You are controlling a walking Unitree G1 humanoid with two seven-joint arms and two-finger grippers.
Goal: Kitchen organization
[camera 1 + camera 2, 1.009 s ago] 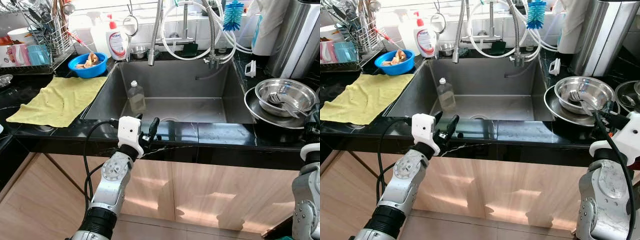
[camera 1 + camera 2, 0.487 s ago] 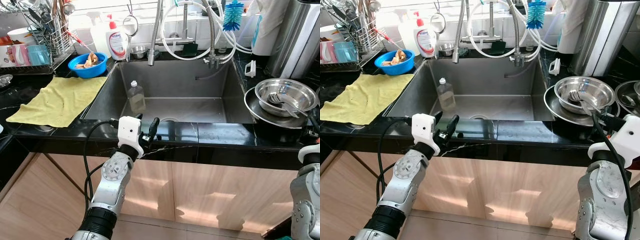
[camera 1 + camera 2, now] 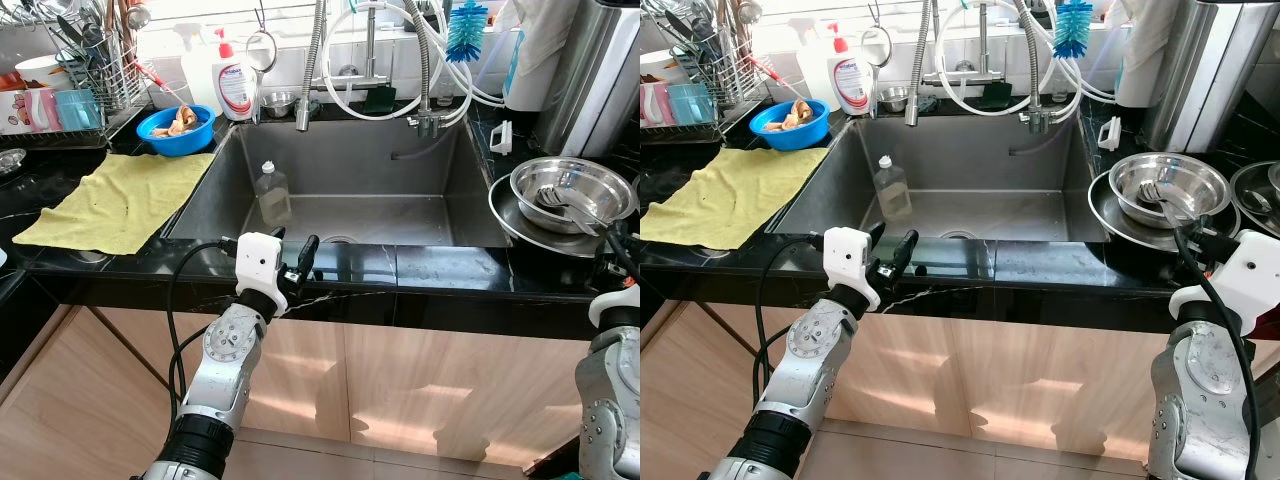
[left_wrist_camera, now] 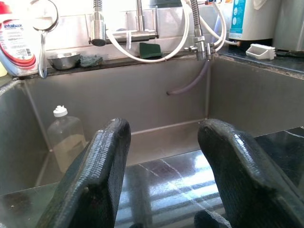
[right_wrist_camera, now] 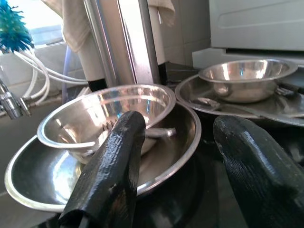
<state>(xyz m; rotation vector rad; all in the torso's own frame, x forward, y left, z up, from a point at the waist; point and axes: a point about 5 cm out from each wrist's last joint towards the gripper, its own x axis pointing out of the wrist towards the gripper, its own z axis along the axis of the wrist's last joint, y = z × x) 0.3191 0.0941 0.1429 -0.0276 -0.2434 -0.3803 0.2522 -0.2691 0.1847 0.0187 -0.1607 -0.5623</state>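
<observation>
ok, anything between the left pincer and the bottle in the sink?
Only the glossy black counter edge; past it, bare sink floor up to the bottle, per left wrist view. Left pincer is open, holding nothing.

Yellow cloth on a glossy black, white-veined counter; blue bowl; grey steel sink; clear bottle, white cap; silver bowl; blue brush; pale wood cabinets.

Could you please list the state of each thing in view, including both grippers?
Left gripper: fingers open, empty, over the sink's front edge.
Right gripper: fingers open, empty, facing the steel bowl.
Plastic bottle: upright in the sink, capped.
Steel bowl: upright, nested in a wider pan, utensil inside.
Yellow cloth: spread flat.
Blue bowl: upright, holding scraps.
</observation>
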